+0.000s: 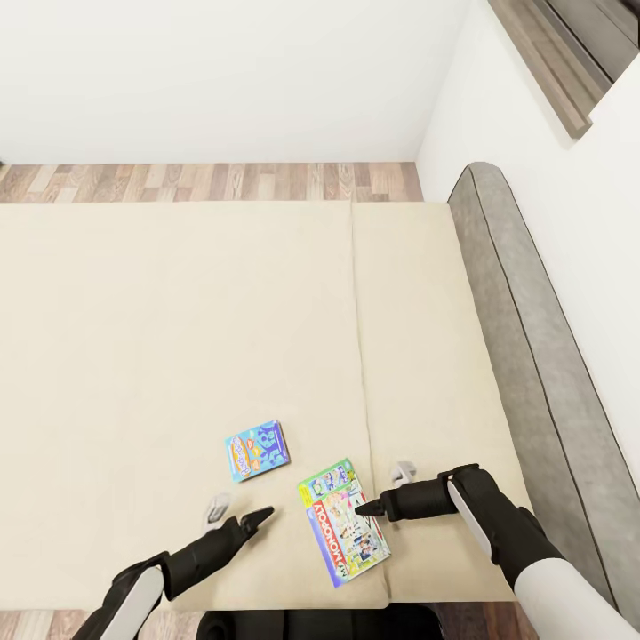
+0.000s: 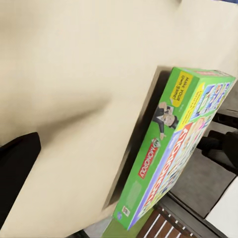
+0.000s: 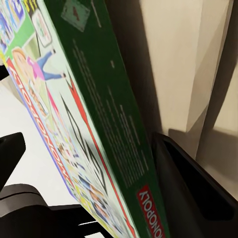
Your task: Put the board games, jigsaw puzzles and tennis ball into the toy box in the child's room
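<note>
Board games are seen on the bed (image 1: 178,338), whose beige mattress serves as the landmark: the white-green game box (image 1: 344,522) lies near the mattress's front edge, beside the seam, and the smaller blue game box (image 1: 258,450) lies just beyond it, further onto the mattress. The dark grey headboard (image 1: 533,338) runs along the mattress's far right side. The right gripper (image 1: 372,508) is placed at the white-green box's right edge; in the right wrist view the box (image 3: 94,124) is seen between two dark fingers (image 3: 193,188), but the pincer is judged to be still open around it, with one finger under the green side. The left gripper (image 1: 262,516) is held just left of that box, apart from it; whether its jaws are apart or together cannot be told. A slip is judged possible: the wide, thin box would be gripped only at one edge and could pivot or drop when lifted.
</note>
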You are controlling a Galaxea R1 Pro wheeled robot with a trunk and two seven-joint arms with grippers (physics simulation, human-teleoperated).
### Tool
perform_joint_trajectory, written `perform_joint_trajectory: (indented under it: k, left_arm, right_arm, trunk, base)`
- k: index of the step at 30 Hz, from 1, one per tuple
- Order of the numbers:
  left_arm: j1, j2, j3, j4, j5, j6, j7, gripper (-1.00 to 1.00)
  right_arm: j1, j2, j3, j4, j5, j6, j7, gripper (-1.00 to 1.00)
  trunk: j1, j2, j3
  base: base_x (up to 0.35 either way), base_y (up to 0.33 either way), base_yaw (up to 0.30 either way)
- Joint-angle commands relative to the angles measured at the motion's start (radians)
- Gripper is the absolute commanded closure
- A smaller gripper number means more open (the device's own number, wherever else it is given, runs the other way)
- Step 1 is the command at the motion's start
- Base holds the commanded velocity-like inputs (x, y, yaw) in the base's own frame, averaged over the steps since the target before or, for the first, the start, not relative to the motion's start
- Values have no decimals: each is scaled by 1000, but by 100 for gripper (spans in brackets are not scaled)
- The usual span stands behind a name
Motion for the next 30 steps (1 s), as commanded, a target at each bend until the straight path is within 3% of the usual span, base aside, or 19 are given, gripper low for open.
perform_joint_trajectory:
  k: [1, 7, 19, 30]
  left_arm:
    - [0, -2, -2, 2, -1, 5, 5, -100]
    - [1, -12, -4, 6, -2, 6, 7, -100]
    - [7, -61, -17, 26, -7, 11, 12, -100]
    - [-15, -104, -127, 75, -9, 11, 36, -100]
  right_arm:
    - [0, -1, 3, -1, -7, 4, -4, -100]
    - [0, -1, 3, -1, -7, 4, -4, -100]
    - [-2, -1, 1, -1, -7, 4, -3, -100]
    - [-2, -2, 1, -1, -8, 4, -3, -100]
  trunk:
    - [0, 0, 0]
    - [0, 0, 0]
    - [0, 0, 0]
    - [0, 0, 0]
  base:
    - [0, 0, 0]
    - [0, 0, 0]
    - [0, 0, 0]
    - [0, 0, 0]
